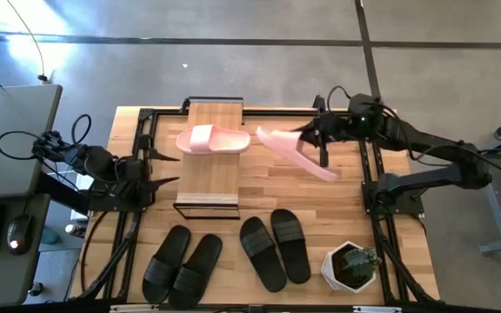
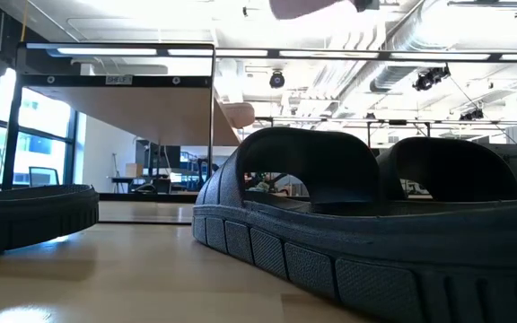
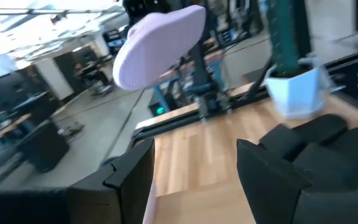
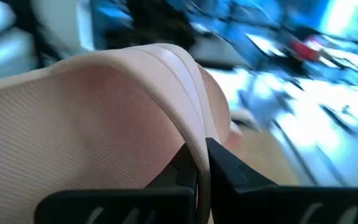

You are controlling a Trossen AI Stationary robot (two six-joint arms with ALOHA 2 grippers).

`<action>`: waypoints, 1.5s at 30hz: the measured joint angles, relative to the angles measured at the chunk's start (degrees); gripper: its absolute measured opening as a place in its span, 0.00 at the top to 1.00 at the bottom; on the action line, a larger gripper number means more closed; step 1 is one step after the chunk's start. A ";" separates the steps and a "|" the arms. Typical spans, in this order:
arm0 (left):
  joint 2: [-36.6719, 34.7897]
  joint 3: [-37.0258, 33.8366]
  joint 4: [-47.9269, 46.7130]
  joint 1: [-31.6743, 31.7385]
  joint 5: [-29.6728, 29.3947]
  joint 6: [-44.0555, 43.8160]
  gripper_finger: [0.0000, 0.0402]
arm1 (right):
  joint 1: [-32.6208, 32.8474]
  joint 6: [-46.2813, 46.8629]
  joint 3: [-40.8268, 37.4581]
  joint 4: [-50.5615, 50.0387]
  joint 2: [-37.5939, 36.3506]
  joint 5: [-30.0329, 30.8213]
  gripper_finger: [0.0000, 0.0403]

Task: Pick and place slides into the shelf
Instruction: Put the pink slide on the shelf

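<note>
Wooden tabletop [image 1: 355, 187] clear beneath. Right gripper [image 4: 197, 163] pinches raised pink slide [image 1: 296, 153] by its thin edge; may twist loose short of shelf [image 1: 213, 178]. Left gripper [image 3: 194, 177] idle, spread.

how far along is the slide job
Done: one pink slide lies on the shelf. In hand: the right tool grips the second pink slide in the air beside the shelf. Left: four black slides on the table. The left tool waits open.
</note>
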 joint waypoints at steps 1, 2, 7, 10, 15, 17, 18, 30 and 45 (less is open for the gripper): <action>0.00 0.00 0.68 0.00 0.93 -0.08 0.48 | 0.02 0.49 0.00 1.44 0.39 -2.89 1.00; 0.00 0.00 1.26 0.00 1.51 -0.07 0.48 | 0.02 1.03 0.00 3.37 1.21 -6.17 1.00; 0.81 0.00 2.16 0.00 1.88 0.53 0.48 | 0.65 7.52 0.00 17.61 8.99 -23.43 1.00; 1.69 0.00 2.72 0.00 1.90 0.57 0.48 | 1.22 12.69 0.24 26.71 14.51 -28.94 1.00; 3.34 0.00 4.13 0.00 1.64 0.77 0.48 | 1.42 15.73 5.87 28.29 24.31 -31.17 1.00; 3.93 0.00 4.17 0.00 1.64 1.00 0.48 | 1.75 15.74 8.98 28.22 28.17 -31.26 1.00; 4.24 0.00 4.18 0.00 1.61 1.00 0.48 | 1.93 15.65 10.58 27.99 29.98 -31.62 1.00; 5.75 0.00 7.52 0.02 1.89 0.08 0.48 | 4.92 9.99 25.22 22.73 43.78 -32.97 1.00; 6.67 0.00 6.69 0.01 8.32 -2.98 0.48 | 5.88 6.54 27.85 22.93 45.60 -31.75 1.00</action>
